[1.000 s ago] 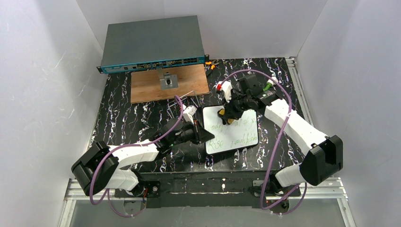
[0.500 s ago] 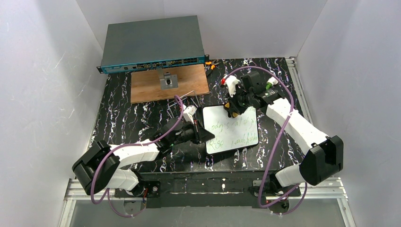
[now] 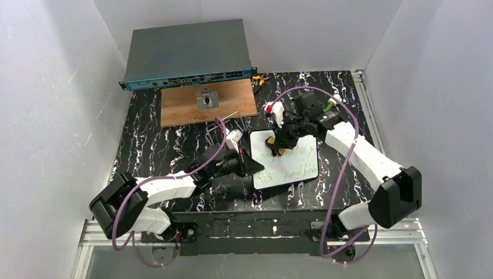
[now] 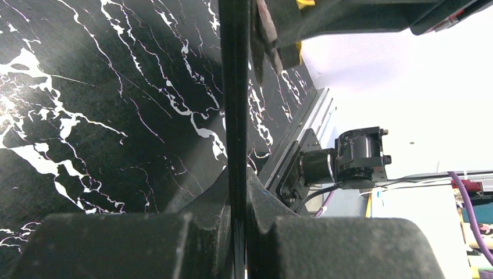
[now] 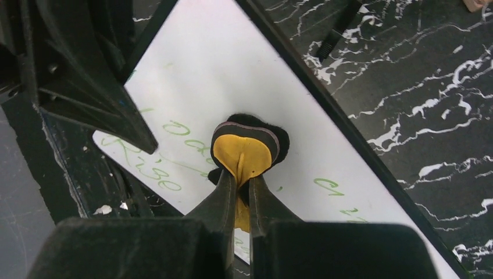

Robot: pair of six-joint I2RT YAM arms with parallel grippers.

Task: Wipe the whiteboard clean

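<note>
The whiteboard is held up above the black marbled bench, near its middle, green writing across most of it; the left tool is clamped on its left rim, holding it up; the right tool pinches a yellow-and-black eraser pressed near the upper-left corner; wiping is the step in hand, I'd say; next it wants firm strokes over the lines below.

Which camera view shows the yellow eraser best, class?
The right wrist view: the eraser sits at the centre, pinched in the right pincer, on the whiteboard. The top view shows small yellow patches; the left wrist view, barely a yellow sliver.
</note>
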